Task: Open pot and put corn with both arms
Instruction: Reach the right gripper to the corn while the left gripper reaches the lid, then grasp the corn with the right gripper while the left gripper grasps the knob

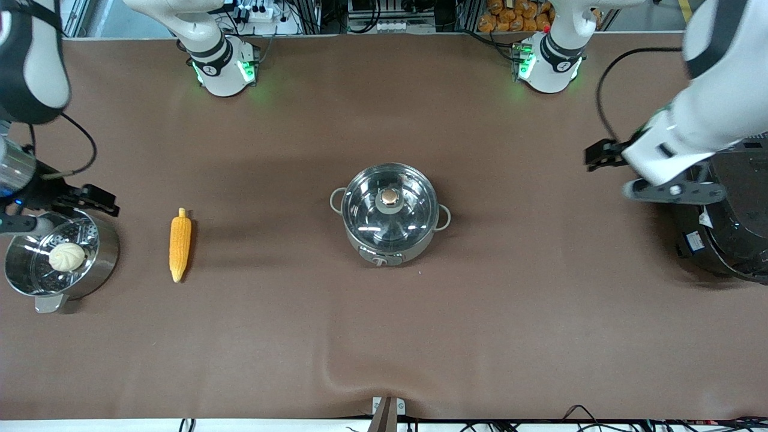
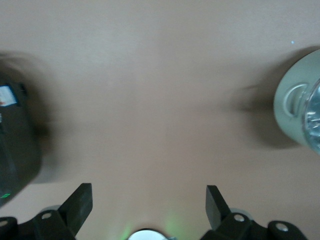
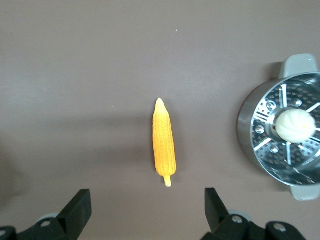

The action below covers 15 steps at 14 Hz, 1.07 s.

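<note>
The round pale grey-green pot (image 1: pixel 389 234) is looking smooth and painted, its clear glass lid (image 1: pixel 389 207) catching glossy reflections around a smooth copper-coloured metal knob (image 1: pixel 390 197). Toward nine o'clock from it, the yellow-orange corn cob (image 1: pixel 179 245) is showing a matt, finely ribbed plastic-looking skin. Further toward nine o'clock, the shiny steel steamer pot (image 1: pixel 102 264) is holding a perforated metal insert (image 3: pixel 295 150) and a smooth, matt white bun (image 1: pixel 66 257). The brown tablecloth (image 1: pixel 384 336) is lying matt and soft, rippling at six o'clock.
</note>
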Available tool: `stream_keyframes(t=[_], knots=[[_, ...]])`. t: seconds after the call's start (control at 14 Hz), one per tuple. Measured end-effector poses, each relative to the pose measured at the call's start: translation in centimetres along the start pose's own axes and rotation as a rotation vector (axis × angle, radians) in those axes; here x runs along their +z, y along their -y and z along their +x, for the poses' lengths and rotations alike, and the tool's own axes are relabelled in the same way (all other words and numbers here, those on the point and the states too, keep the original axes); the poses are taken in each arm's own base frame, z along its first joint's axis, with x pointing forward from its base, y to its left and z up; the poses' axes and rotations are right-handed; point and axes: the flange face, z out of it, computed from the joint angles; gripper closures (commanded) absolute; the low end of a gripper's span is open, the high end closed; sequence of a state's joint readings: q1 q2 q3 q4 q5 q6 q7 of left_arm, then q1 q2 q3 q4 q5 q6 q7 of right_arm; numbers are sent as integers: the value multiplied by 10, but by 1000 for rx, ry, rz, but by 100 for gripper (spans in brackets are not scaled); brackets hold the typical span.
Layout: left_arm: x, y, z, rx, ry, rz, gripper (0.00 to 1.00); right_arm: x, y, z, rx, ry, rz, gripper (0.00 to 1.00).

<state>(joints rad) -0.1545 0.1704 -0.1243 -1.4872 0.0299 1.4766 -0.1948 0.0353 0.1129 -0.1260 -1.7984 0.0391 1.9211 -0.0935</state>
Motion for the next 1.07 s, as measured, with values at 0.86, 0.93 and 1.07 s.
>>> stream_keyframes(t=[0.86,0.93,1.07], knots=[[134,-345,-10,-194,-151,-68,0,227,5,-42,-84,-70,-44,0],[150,-361,-13,-189,-151,-64,0,238,4,-40,-96,-69,-49,0],[172,-374,-14,-180,-159,-36,0,255,3,-36,-108,-78,-57,0]])
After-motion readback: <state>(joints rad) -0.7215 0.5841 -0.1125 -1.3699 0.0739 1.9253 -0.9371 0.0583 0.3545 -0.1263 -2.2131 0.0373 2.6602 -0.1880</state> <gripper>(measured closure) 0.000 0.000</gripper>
